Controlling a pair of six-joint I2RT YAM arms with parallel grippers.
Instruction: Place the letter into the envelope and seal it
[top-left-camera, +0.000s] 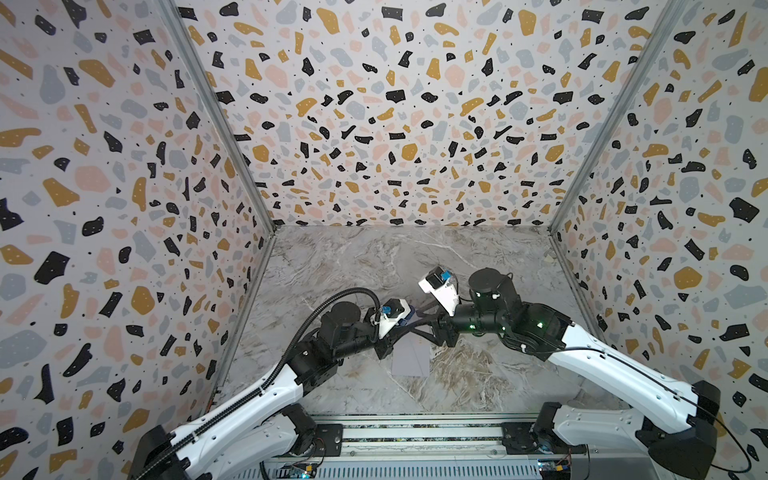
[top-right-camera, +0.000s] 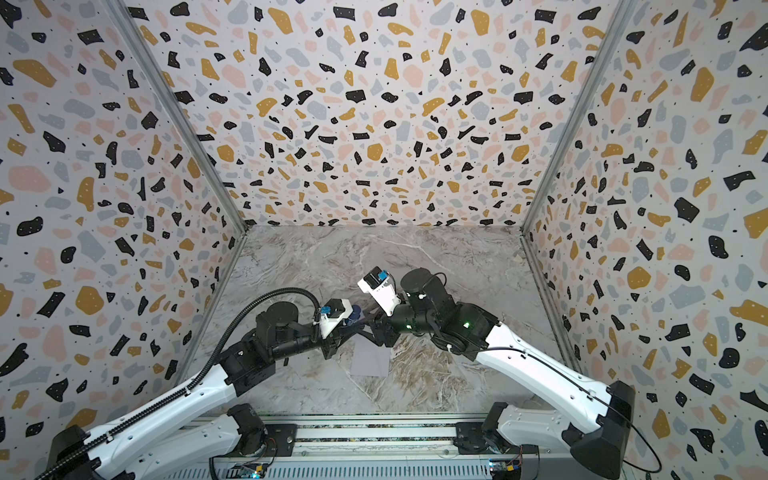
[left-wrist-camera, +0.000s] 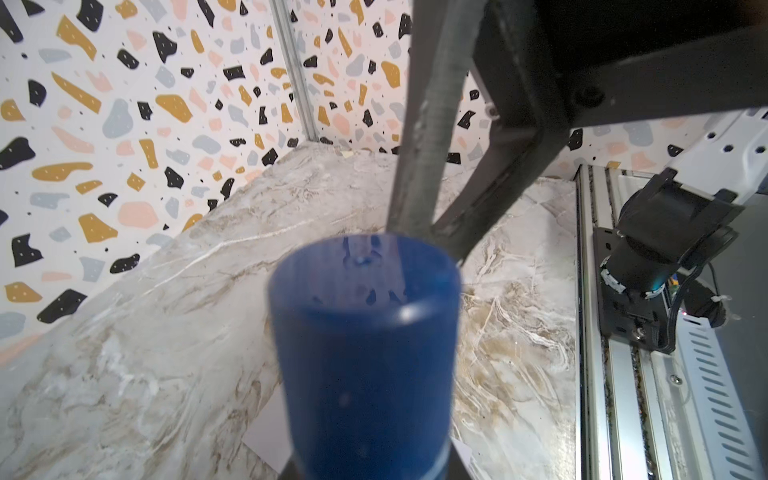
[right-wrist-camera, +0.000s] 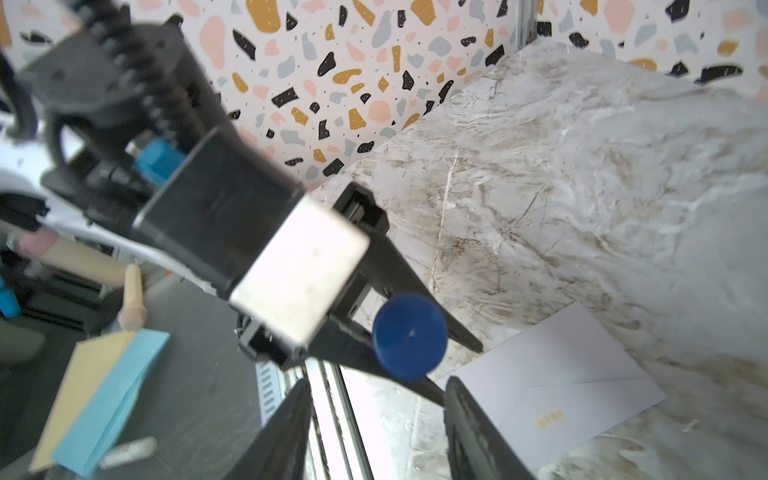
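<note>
envelope lies flat under right fingers; left fingers grip blue tube.

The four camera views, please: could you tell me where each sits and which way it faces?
Top views: high above the arm bases, looking down and forward at the table and envelope; left arm and right arm both show.
Left wrist: on the left arm, looking along the blue cylinder toward the right gripper.
Right wrist: on the right arm, looking past its own open fingers at the left gripper holding the cylinder, envelope beyond.
Shared: all four show the envelope and cylinder.
</note>
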